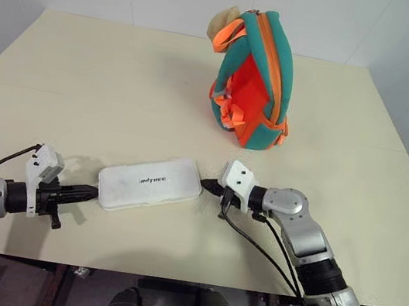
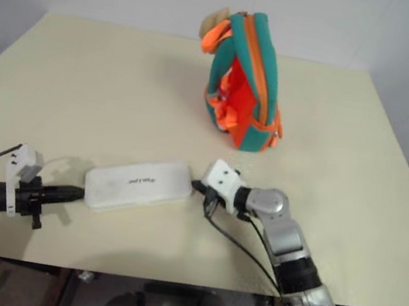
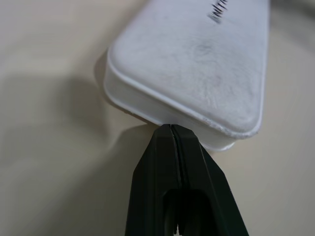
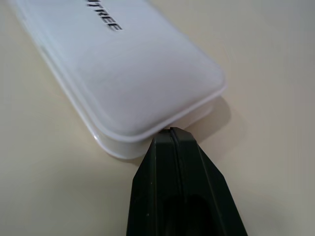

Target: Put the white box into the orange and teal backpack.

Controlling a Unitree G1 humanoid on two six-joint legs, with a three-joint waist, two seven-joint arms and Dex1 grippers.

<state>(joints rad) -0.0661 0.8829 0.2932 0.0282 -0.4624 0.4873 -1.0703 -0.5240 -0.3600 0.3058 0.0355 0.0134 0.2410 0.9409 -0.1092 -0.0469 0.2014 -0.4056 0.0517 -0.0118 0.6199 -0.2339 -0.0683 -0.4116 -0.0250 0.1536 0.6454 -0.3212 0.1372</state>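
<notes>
White flat plastic box (image 1: 151, 183) is pressed at either end by closed left gripper (image 1: 92, 193) and right gripper (image 1: 207, 186).

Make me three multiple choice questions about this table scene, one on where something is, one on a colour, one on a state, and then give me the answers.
1. Where does the white box lie?
A. between the two pincers
B. inside the backpack
C. at the table's far edge

2. What colour is the backpack's zipper trim?
A. black
B. orange
C. white

3. How do the left pincer and right pincer stand?
A. both wide open
B. both shut
C. one open, one shut

Answers: 1 A, a pincer sits at each short end of the box. 2 B, orange trim runs along the teal fabric. 3 B, each wrist view shows the fingers pressed together.
</notes>
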